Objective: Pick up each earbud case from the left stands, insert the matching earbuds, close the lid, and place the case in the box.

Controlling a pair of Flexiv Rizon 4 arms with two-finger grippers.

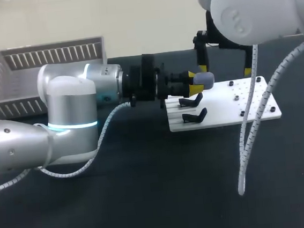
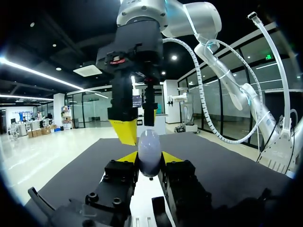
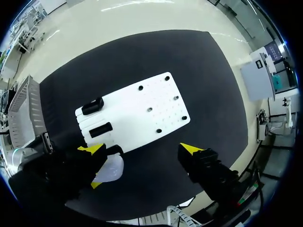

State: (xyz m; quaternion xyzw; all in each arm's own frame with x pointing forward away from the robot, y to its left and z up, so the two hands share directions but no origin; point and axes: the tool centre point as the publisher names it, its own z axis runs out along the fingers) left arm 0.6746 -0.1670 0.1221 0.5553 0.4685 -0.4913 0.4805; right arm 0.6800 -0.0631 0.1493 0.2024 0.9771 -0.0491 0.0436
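My left gripper (image 1: 196,84) reaches in from the left and is shut on a rounded pale grey earbud case (image 1: 205,78), held over the white board's far left corner. In the left wrist view the case (image 2: 150,153) stands upright between the two yellow tips of that gripper (image 2: 150,160). My right gripper (image 1: 224,70) hangs open just above and behind it, one yellow tip close to the case. In the right wrist view, the right gripper (image 3: 142,149) is spread wide, and the case (image 3: 111,169) lies beside one of its fingers, not between them.
The white board (image 1: 248,102) carries three black stands (image 1: 191,100) (image 1: 195,115) at its left end and small black pegs on the right. A grey slatted basket (image 1: 8,79) sits at the far left. A black mat covers the table (image 1: 149,200).
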